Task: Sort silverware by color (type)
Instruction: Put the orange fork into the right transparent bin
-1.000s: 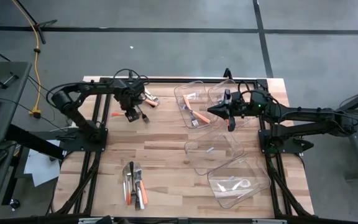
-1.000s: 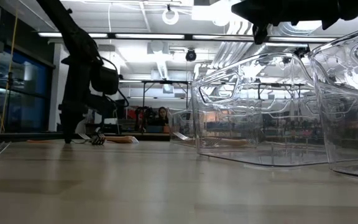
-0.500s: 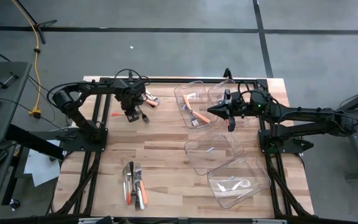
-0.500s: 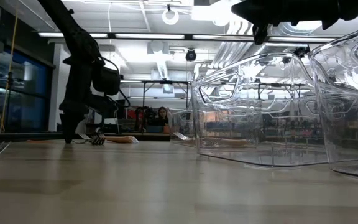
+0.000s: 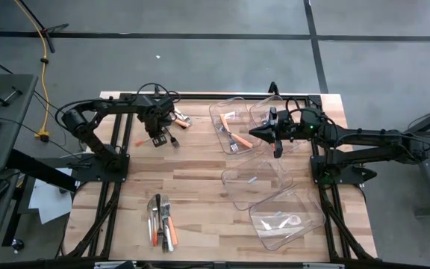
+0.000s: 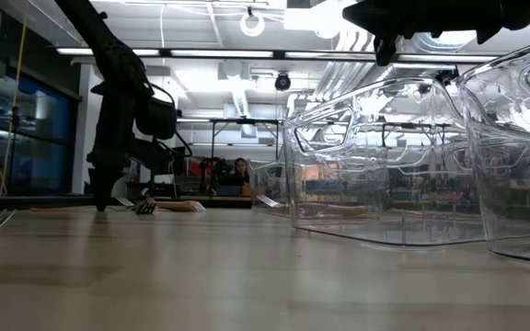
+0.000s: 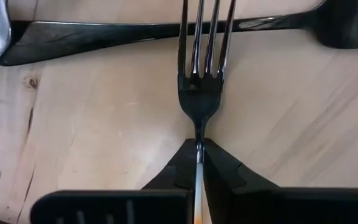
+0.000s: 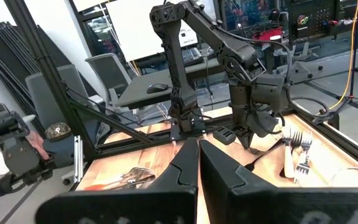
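Bench (image 5: 200, 179): silverware lies in two loose groups, one at the far left corner, one near the front edge (image 5: 162, 221); clear bins (image 5: 271, 175) occupy the right half. Left hand (image 7: 199, 163) is at the far-left group, clamped fully shut on the neck of a dark fork (image 7: 201, 93). The fork's long axis runs straight out from the hand, tines leading, flat on the wood. The bins lie close together, toward the right arm. Right hand (image 5: 253, 133) hangs closed and empty over the far bins.

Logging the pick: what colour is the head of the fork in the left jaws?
Dark silver metal fork; left wrist view shows it best.
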Robot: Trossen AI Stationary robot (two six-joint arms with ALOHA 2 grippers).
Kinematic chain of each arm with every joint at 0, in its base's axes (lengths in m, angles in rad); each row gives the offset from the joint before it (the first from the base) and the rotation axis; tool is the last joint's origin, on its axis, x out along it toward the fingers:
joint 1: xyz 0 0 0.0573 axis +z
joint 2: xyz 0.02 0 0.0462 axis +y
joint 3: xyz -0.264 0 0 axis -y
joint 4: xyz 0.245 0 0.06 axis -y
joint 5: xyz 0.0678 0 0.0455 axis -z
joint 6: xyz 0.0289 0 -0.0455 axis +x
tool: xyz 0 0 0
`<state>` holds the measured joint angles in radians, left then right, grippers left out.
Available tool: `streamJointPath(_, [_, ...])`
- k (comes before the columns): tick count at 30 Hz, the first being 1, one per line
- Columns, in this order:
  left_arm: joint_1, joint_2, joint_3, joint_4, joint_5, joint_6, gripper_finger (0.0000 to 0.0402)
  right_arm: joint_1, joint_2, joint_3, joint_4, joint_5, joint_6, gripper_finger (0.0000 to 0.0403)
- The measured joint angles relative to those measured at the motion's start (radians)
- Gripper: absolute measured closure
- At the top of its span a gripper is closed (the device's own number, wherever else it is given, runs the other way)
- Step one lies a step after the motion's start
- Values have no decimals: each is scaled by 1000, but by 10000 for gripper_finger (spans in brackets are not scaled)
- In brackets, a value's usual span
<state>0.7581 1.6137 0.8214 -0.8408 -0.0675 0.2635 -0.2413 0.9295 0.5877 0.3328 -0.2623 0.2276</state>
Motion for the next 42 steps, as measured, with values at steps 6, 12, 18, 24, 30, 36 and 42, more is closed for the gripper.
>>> streamJointPath(6, [8,-126,35,-37,42,-48,400,0,0,0,0,-4,9,403])
streamJointPath(12, [-13,-334,38,-2,90,-158,401,0,0,0,0,-5,8,403])
streamJointPath(18, [-112,-559,17,240,127,-294,401,0,0,0,0,-6,8,403])
streamJointPath(24, [-255,-693,-111,764,152,-448,401,0,0,0,0,-8,8,403])
streamJointPath(30, [-386,-674,-243,1155,122,-591,401,0,1,0,0,-7,7,403])
streamJointPath(36, [-484,-635,-263,1238,107,-566,401,0,7,0,-3,-7,-2,403])
streamJointPath(42, [-505,-629,-260,1241,100,-549,401,0,6,0,-1,-7,-10,403])
